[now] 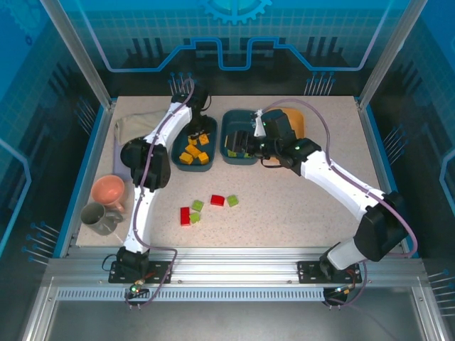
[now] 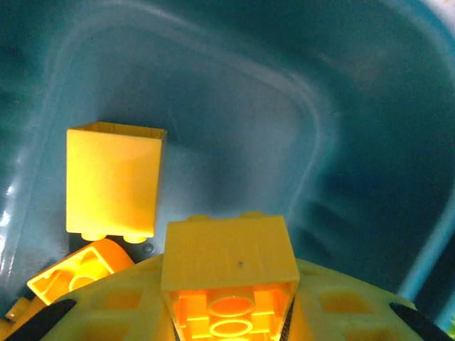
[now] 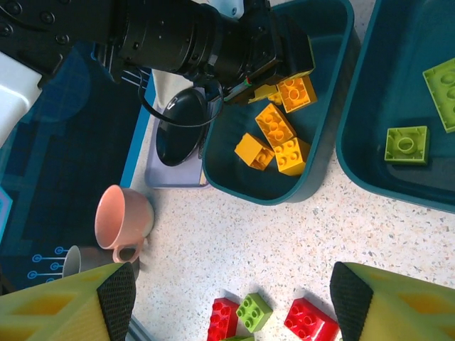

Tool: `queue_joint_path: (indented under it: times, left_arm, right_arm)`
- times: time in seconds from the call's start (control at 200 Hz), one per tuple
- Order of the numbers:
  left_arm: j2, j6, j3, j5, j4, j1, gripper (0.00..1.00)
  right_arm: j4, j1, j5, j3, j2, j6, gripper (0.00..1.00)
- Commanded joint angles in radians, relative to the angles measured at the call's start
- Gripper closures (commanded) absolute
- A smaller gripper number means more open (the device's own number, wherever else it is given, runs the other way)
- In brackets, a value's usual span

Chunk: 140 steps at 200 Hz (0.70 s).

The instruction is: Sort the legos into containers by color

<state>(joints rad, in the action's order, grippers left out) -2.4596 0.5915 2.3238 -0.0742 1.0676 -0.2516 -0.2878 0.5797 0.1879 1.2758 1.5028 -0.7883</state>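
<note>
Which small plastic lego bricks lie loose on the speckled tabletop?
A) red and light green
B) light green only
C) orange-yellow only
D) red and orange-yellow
A: on the speckled tabletop the loose ones are red bricks and light green bricks, while the orange-yellow bricks sit inside the left dark teal plastic tub.

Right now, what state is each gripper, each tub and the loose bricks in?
left gripper, shut on a yellow brick.
right gripper, open, nothing between its fingers.
left teal tub, holds yellow bricks.
right teal tub, holds green bricks.
orange tub, mostly hidden, contents unclear.
loose bricks, two red and three green, unsorted on the table.
</note>
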Motion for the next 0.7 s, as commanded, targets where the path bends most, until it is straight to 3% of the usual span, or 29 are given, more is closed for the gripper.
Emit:
queue_joint_path:
  times: [0.0, 0.125, 0.335, 0.52, 0.695]
  left_arm:
    - [-0.019, -0.025, 0.038, 0.022, 0.024, 0.005, 0.68]
    - [-0.035, -0.027, 0.034, 0.031, 0.023, 0.005, 0.65]
    - [-0.017, -0.02, 0.043, 0.033, 0.048, 0.002, 0.48]
    - [0.104, 0.014, 0.046, 0.031, 0.05, -0.001, 0.37]
    - [0.293, 0.074, -0.01, 0.029, 0.068, -0.006, 0.33]
  right_arm:
    - [0.052, -0.022, -0.008, 0.016, 0.03, -0.038, 0.24]
    - [0.083, -0.037, -0.003, 0.015, 0.063, -0.061, 0.24]
    - [0.018, -0.036, -0.01, 0.061, 0.088, -0.015, 0.24]
    - [-0.079, -0.003, -0.064, 0.064, 0.053, 0.107, 0.25]
    - [-0.152, 0.074, -0.127, 0.034, 0.009, 0.224, 0.25]
